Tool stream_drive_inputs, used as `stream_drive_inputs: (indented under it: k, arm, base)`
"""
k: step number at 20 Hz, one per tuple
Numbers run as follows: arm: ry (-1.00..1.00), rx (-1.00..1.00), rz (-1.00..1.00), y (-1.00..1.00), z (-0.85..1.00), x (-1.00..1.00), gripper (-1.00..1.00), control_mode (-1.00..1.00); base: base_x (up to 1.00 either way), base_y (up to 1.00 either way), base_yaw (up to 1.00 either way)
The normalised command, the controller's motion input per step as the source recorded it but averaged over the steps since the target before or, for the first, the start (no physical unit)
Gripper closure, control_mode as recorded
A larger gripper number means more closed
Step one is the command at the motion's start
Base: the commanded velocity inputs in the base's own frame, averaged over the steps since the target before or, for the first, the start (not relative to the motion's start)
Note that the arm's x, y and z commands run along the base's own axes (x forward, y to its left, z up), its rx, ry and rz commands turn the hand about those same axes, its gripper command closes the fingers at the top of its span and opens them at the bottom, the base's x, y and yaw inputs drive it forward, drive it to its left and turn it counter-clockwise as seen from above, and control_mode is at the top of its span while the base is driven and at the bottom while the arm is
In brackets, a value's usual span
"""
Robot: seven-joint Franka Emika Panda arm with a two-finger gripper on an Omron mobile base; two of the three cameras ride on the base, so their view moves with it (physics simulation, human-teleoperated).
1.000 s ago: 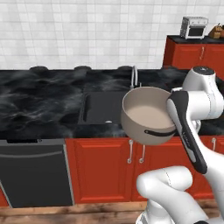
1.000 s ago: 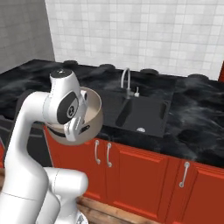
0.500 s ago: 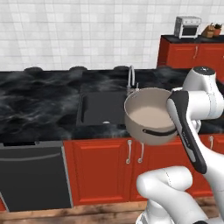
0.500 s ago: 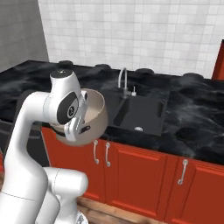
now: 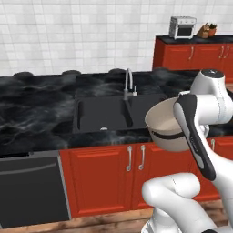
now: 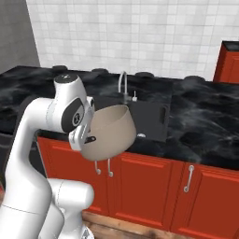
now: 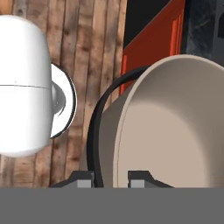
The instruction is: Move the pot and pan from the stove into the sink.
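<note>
The pot point(image 5: 164, 128), beige-grey with a pale inside, hangs tilted in the air in front of the red cabinets, just short of the counter edge. My gripper point(image 7: 111, 178) is shut on it; the thin dark handle point(image 7: 97, 127) and the pot point(image 7: 175, 131) wall run down between the fingertips point(image 7: 83, 179). From the right base view, the pot point(image 6: 111, 133) hangs beside my gripper point(image 6: 87, 137). The black sink point(image 5: 102, 113) lies beyond and to the left of the pot, with its curved silver faucet point(image 5: 129, 84) behind it. The pan and the stove are out of view.
Black marbled counter point(image 5: 32, 113) runs on both sides of the sink point(image 6: 149, 114). Red cabinet doors point(image 5: 102, 177) and a dark dishwasher front point(image 5: 29, 191) stand below. A toaster oven point(image 5: 182, 27) sits on a red cabinet at the back right. The floor is wood point(image 7: 92, 48).
The whole scene has shifted in both base views, so the camera has moved along the counter. The pot stays in the gripper and now hangs more tilted.
</note>
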Motion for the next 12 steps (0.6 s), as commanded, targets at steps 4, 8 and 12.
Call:
stream_drive_inputs:
  k: [4, 8, 12]
  arm:
    - [0.0, 0.0, 0.0, 0.0, 0.0, 0.0, 1.0, 1.0]
    - [0.0, 0.0, 0.0, 0.0, 0.0, 0.0, 1.0, 1.0]
    - [0.0, 0.0, 0.0, 0.0, 0.0, 0.0, 1.0, 1.0]
  base:
    - [0.0, 0.49, -0.13]
    - [0.0, 0.61, -0.15]
    - [0.0, 0.69, -0.15]
